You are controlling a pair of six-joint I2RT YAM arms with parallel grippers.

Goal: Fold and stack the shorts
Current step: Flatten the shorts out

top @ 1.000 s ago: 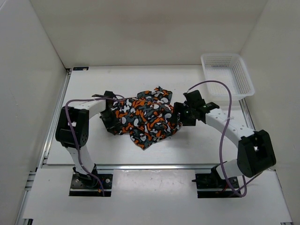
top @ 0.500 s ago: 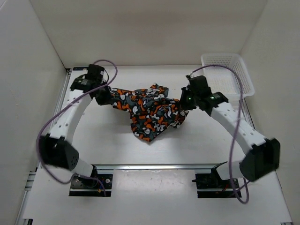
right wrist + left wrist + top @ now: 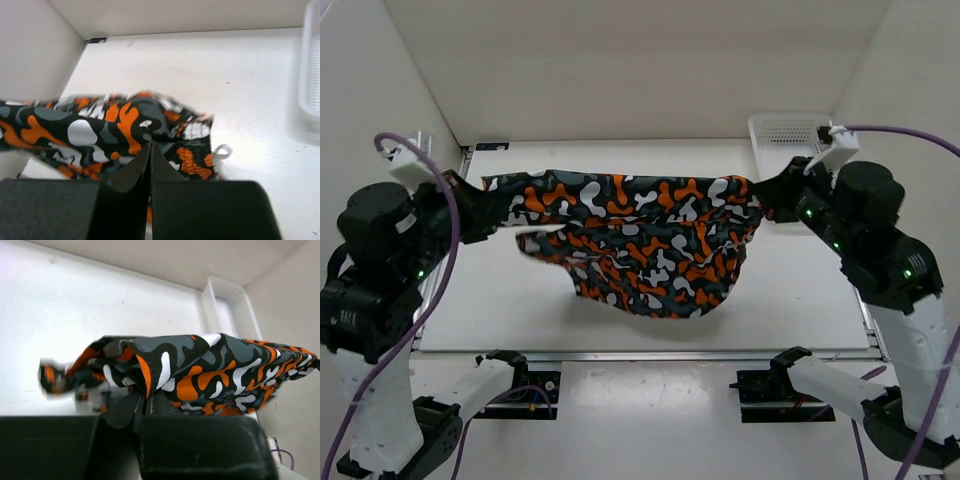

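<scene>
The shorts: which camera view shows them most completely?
The top external view: the shorts hang spread between the left claw and right claw, whole outline visible. Each wrist view shows them from its own claw, foreshortened.

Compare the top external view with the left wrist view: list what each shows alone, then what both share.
Only top external: both arms, with the shorts stretched in the air between the left pincer and the right pincer. Only left wrist: the left pincer's fingers closed tight on a fold of the cloth, seen close. Shared: the shorts, the white basket and the table.
</scene>
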